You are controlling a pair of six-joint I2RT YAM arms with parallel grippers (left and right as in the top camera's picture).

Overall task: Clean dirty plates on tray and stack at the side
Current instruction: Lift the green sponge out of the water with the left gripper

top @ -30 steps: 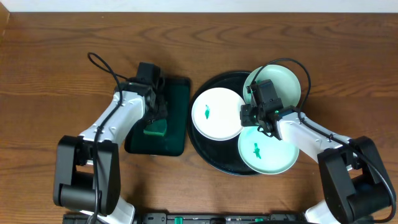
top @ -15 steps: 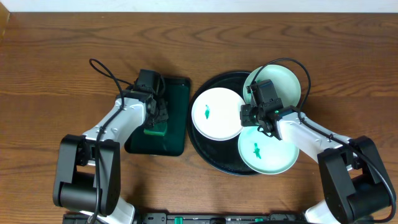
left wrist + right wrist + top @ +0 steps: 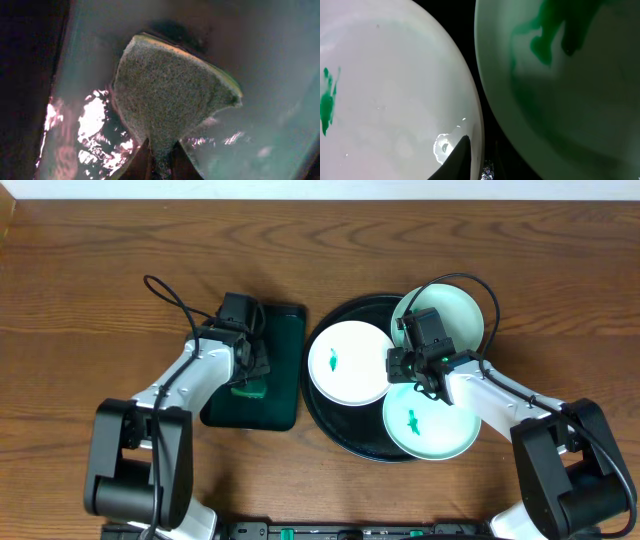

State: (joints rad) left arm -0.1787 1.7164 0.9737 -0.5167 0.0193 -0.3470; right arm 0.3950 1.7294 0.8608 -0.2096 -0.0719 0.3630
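Jaws of your left gripper (image 3: 250,375) pinch a corner of a green scouring sponge (image 3: 170,90), held low over the dark green rectangular tray (image 3: 285,330); that arm reaches forward, wrist tipped down. No cleaning looks done: all three plates lie on the round black tray (image 3: 325,420), none stacked aside; green smears show on the white plate (image 3: 350,360) and the front mint plate (image 3: 430,425). Your right gripper (image 3: 412,372) hangs low where the plate rims meet; its jaws are slightly parted.
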